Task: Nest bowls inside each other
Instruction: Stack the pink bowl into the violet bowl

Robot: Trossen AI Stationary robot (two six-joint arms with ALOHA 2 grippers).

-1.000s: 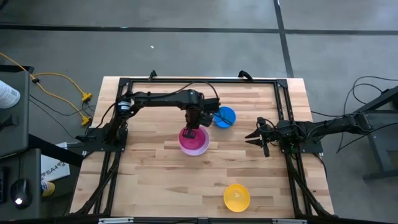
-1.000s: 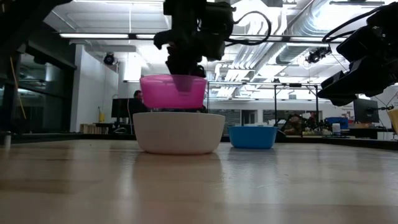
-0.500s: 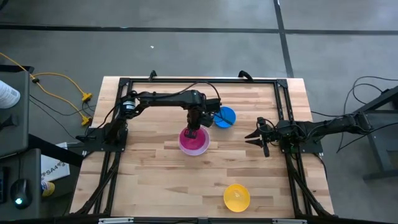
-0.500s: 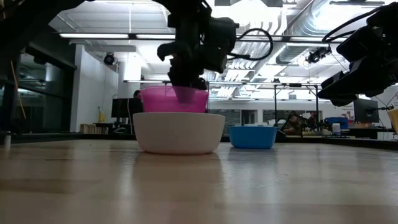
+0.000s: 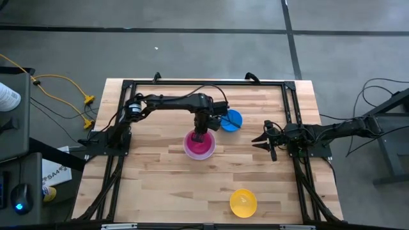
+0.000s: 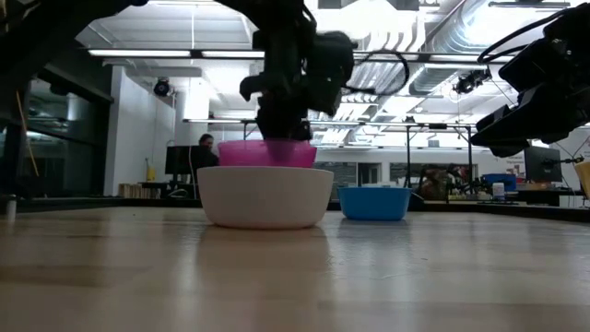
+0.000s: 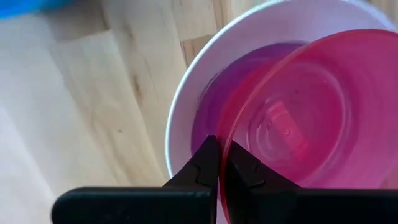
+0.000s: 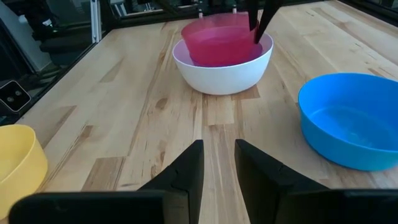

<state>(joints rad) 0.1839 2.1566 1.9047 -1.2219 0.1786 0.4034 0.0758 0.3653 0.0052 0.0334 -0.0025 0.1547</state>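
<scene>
A white bowl stands on the table's middle with a purple bowl nested in it. My left gripper is above them, shut on a red-pink bowl. That bowl has sunk partly into the two others, its rim above the white rim. A blue bowl sits just to the far right of the stack, and a yellow bowl lies near the front edge. My right gripper waits open toward the table's right side. My left gripper pinches the red-pink bowl's rim between its two fingers, one finger inside the bowl and one outside. The fingers come from above, pointing down. The bowl hangs slightly tilted, its lower part inside the white bowl; whether it rests on the purple one is hidden.
A black frame runs round the table's far and side edges. Bare wood lies left of the stack and across the front. In the right wrist view the blue bowl lies close ahead and the yellow bowl beside the fingers.
My left gripper has gone down with the red-pink bowl. The bowl hung clear above the white bowl then and now sits partly sunk into it, only its upper band showing over the white rim. The gripper has stayed shut on the rim.
</scene>
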